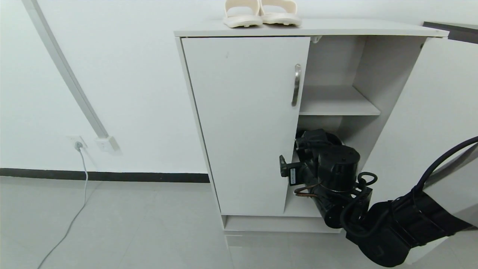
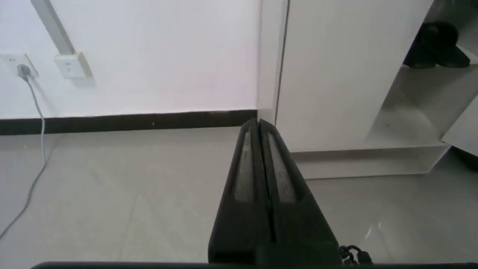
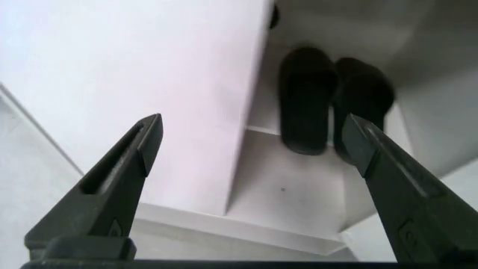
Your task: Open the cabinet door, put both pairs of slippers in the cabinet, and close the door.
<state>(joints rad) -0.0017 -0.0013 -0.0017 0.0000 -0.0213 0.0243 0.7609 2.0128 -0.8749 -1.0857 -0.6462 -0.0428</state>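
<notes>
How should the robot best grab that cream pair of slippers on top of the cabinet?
Probably pinch the cream slippers across their touching inner sides at the near ends, coming from the front: they lie side by side at the front edge of the cabinet top, ends toward the robot.

left door (image 1: 242, 123) shut | right bay (image 1: 336, 101) open | black slippers (image 3: 306, 97) at lower rear

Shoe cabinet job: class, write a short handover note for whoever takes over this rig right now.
Left gripper shut, low over the floor, left of the cabinet. Right gripper open, in front of the lower compartment.
Black slippers lie in the lower compartment; cream slippers sit on the cabinet top. Right door open, left door closed.
Done: door opened, black pair in.
Left: put the cream pair in, close the door.
</notes>
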